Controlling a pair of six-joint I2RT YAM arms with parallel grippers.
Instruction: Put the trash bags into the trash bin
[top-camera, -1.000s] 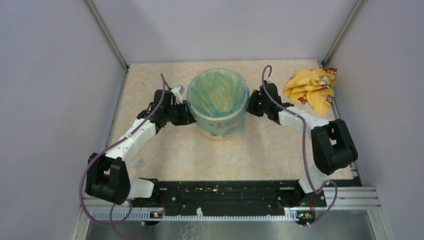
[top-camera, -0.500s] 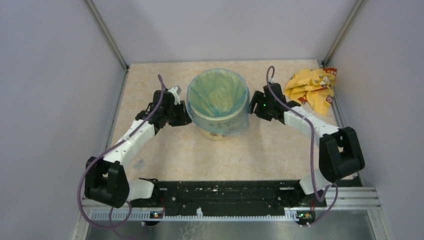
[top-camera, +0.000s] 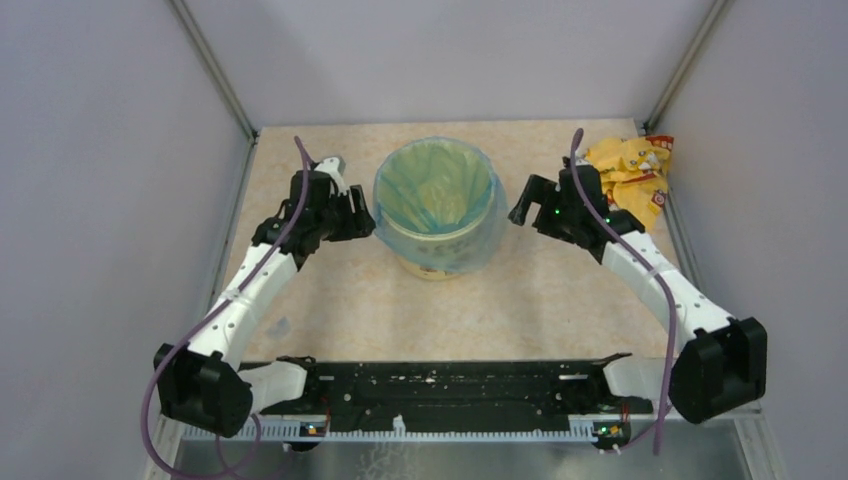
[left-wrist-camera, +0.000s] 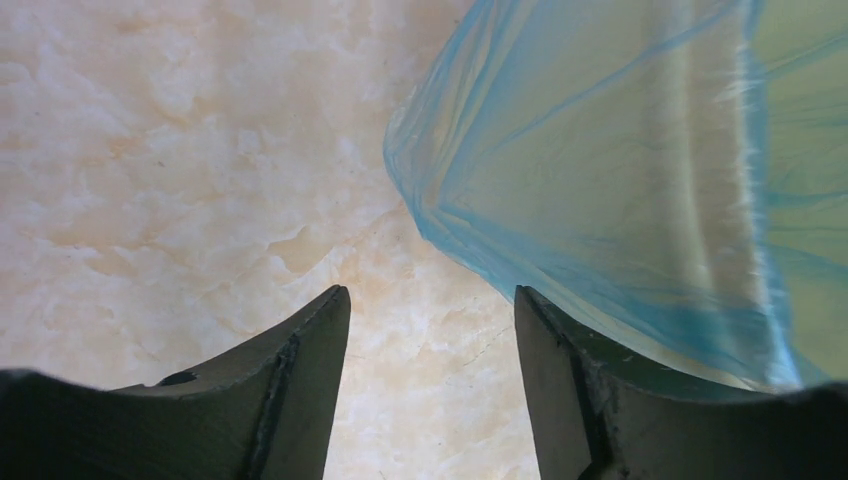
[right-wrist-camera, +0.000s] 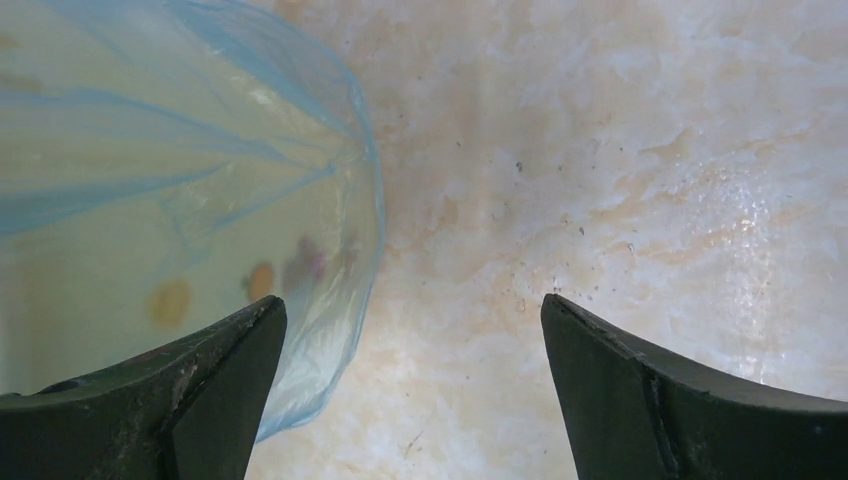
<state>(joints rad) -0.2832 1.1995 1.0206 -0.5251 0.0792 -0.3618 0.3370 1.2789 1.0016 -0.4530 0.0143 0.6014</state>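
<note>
Blue translucent film, one trash bag (top-camera: 437, 190), lines the single trash bin (top-camera: 440, 258), which stands upright in the middle of the table (top-camera: 520, 290). The bag's mouth is open and turned down over the rim, so a loose crinkled skirt hangs outside the pale yellow wall. Inside, the film lies against the wall and looks greenish where the yellow comes through. Two grippers flank the bin, one on each side. The left gripper (top-camera: 358, 212) sits just beside the bin's left wall, released, with its two fingers spread and nothing between them. In the left wrist view the hanging edge of the bag (left-wrist-camera: 600, 180) lies above the right-hand finger (left-wrist-camera: 570, 400); whether film and finger touch I cannot tell. The right gripper (top-camera: 520, 205) stands a little off the bin's right side, likewise released, its two fingers wide apart over bare table. In the right wrist view the skirt of the bag (right-wrist-camera: 330, 330) hangs by the left-hand finger (right-wrist-camera: 200, 400), and small coloured pictures on the bin show dimly through the film. One crumpled yellow-and-red wrapper (top-camera: 625, 175) lies at the far right corner of the table, just behind the right gripper's wrist and well apart from the bin.
</note>
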